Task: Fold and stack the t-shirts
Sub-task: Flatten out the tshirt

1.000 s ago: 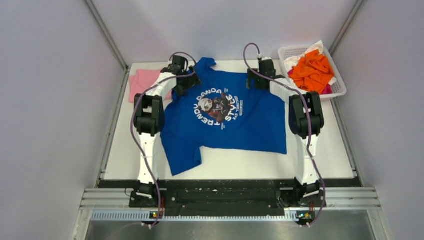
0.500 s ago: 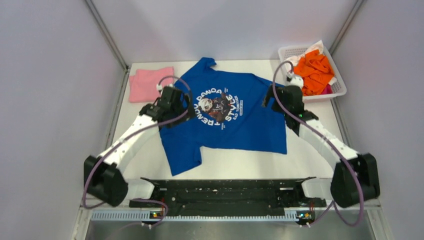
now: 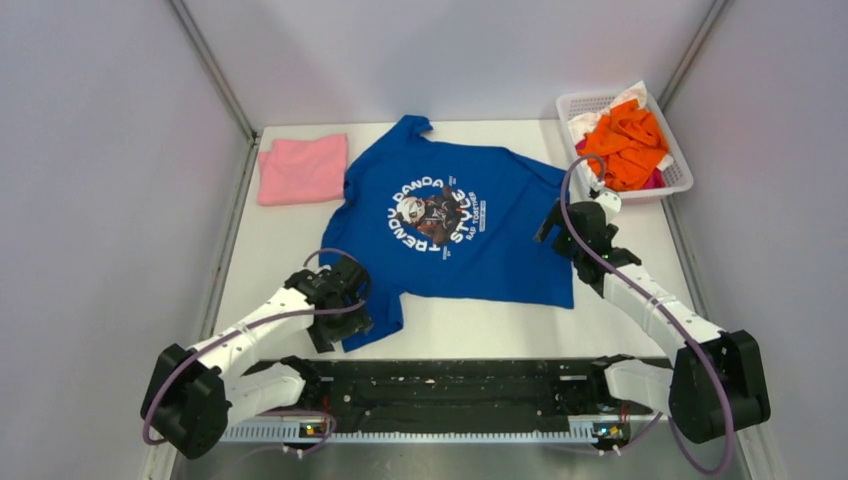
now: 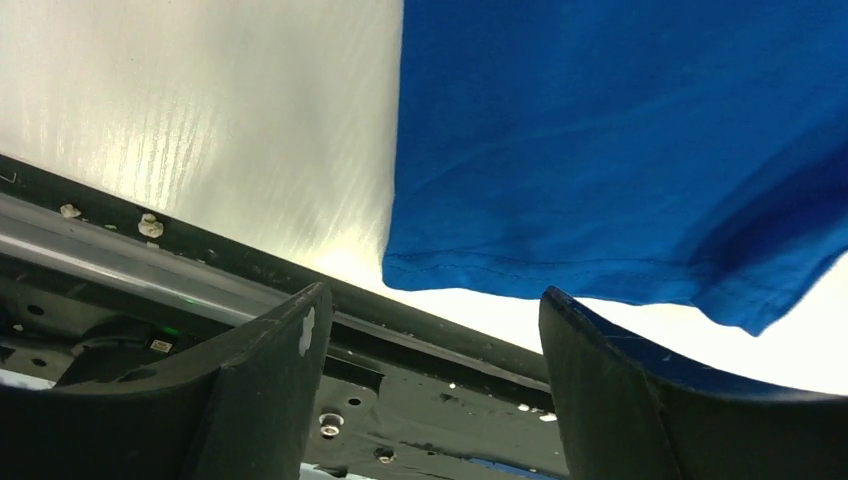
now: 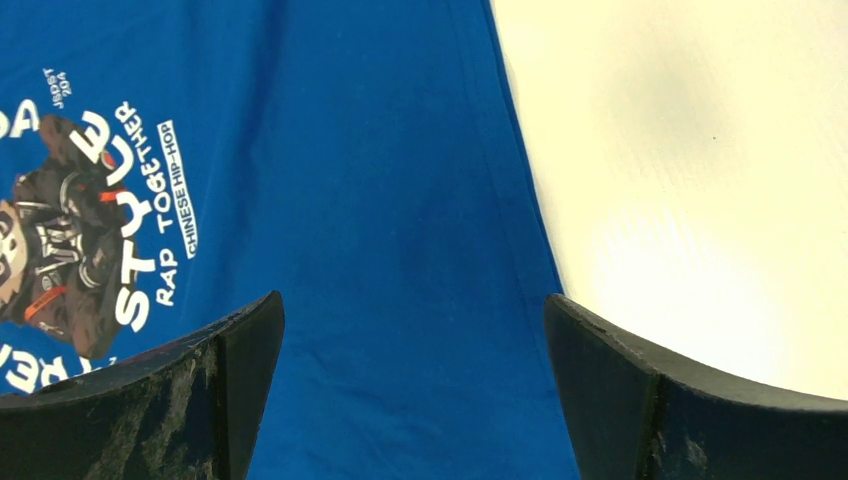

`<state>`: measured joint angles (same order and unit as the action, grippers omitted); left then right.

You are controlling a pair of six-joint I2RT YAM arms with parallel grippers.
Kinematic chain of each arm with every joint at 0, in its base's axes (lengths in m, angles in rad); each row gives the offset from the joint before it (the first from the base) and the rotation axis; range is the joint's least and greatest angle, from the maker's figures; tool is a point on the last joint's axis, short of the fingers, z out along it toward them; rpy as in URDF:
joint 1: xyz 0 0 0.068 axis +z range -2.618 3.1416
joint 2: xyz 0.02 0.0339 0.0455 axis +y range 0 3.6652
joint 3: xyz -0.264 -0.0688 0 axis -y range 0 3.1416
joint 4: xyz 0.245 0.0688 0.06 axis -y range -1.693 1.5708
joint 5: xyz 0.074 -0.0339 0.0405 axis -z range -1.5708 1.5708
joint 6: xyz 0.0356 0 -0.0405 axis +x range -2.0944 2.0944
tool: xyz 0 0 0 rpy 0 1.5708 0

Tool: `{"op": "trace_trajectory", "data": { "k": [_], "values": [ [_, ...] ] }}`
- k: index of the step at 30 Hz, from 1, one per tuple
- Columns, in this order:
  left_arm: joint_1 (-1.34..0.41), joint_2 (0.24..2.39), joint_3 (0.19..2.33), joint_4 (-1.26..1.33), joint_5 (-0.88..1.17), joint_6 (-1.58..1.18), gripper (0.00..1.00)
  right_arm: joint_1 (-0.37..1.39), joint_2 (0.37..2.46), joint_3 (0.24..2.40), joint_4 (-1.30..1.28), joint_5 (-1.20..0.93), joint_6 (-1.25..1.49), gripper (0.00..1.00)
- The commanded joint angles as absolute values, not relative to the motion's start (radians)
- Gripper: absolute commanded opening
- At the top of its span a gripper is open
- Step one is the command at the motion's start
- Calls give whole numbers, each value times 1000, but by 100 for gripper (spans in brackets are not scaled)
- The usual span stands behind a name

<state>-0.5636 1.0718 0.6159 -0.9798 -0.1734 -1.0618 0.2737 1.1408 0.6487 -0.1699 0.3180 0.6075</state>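
The royal blue t-shirt (image 3: 470, 225) with white ring lettering lies spread on the white table, its near-left sleeve reaching toward the front edge. A folded pink t-shirt (image 3: 302, 168) lies at the back left. Orange t-shirts (image 3: 625, 140) fill the basket. My left gripper (image 3: 340, 320) is open and empty, low over the blue sleeve's hem (image 4: 560, 265) near the front edge. My right gripper (image 3: 558, 225) is open and empty above the blue shirt's right edge (image 5: 420, 250).
A white lattice basket (image 3: 680, 165) stands at the back right, with white and magenta cloth under the orange. The black rail (image 3: 450, 385) runs along the table's near edge, also showing in the left wrist view (image 4: 200, 290). Grey walls enclose the sides.
Both arms have drawn back from the shirt's far side toward the front. The left gripper went down to the near-left sleeve, the right to the shirt's right edge. The shirt has stayed put.
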Motion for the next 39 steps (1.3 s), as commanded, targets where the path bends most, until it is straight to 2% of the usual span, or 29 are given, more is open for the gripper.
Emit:
{"op": "trace_trajectory", "data": {
  "k": [1, 3, 6, 10, 13, 19, 27, 35, 39],
  "values": [
    [-566, 1066, 571, -957, -170, -1142, 75, 269, 1169, 713, -209, 348, 622, 99],
    [-567, 1083, 548, -904, -157, -1141, 67, 269, 1175, 713, -210, 346, 622, 99],
    [-567, 1126, 537, -861, -181, -1157, 61, 270, 1179, 711, -210, 344, 623, 99],
    [-565, 1186, 551, -846, -228, -1190, 48, 269, 1178, 710, -211, 353, 622, 99],
    [-565, 1197, 557, -846, -243, -1189, 35, 269, 1175, 708, -214, 349, 623, 99],
    [-566, 1191, 560, -820, -289, -1171, 0, 269, 1154, 706, -219, 343, 626, 99],
    [-565, 1162, 573, -717, -271, -1081, 0, 270, 1096, 688, -238, 348, 650, 98],
    [-566, 980, 617, -687, -251, -956, 0, 269, 1042, 669, -451, 319, 721, 98],
    [-566, 907, 636, -628, -323, -882, 0, 270, 997, 602, -540, 359, 723, 98]
  ]
}}
